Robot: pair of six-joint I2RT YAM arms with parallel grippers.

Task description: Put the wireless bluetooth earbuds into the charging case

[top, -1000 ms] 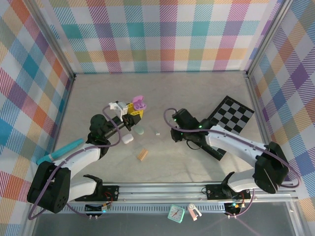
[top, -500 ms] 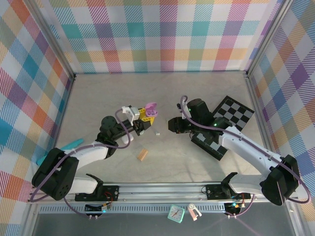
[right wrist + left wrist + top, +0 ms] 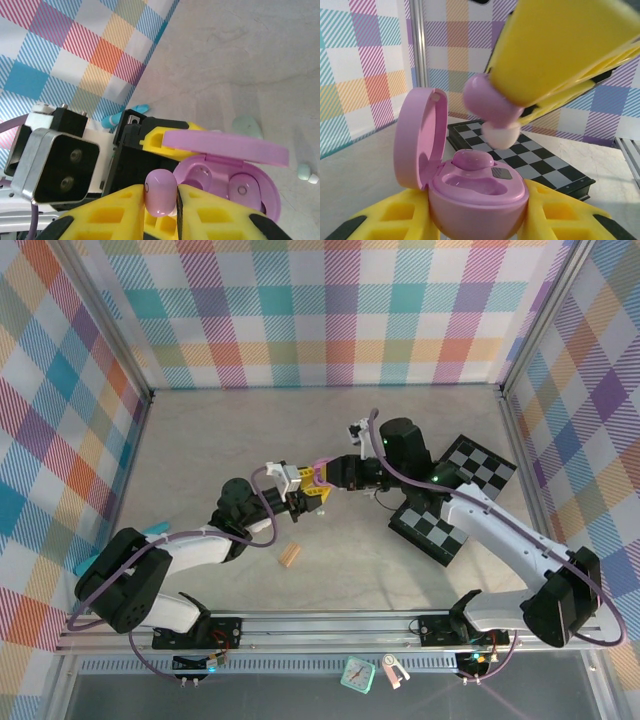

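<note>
The left gripper (image 3: 306,494) pinches the open purple charging case (image 3: 477,192), its lid (image 3: 417,137) standing at 9 o'clock in the left wrist view. The right gripper (image 3: 338,474), clamped on a purple earbud (image 3: 159,192), holds it above the case at 1 o'clock. One seated bud (image 3: 472,159) fills a socket. The earbud should be centred over the empty socket (image 3: 470,184), lowered slowly, and released only once seated.

The pale, stone-patterned worktop (image 3: 200,440) carried a checkered board (image 3: 482,462) (black and white), a tan ridged block (image 3: 290,555), a pale green case (image 3: 247,125) and a tiny pale earbud (image 3: 305,173).
</note>
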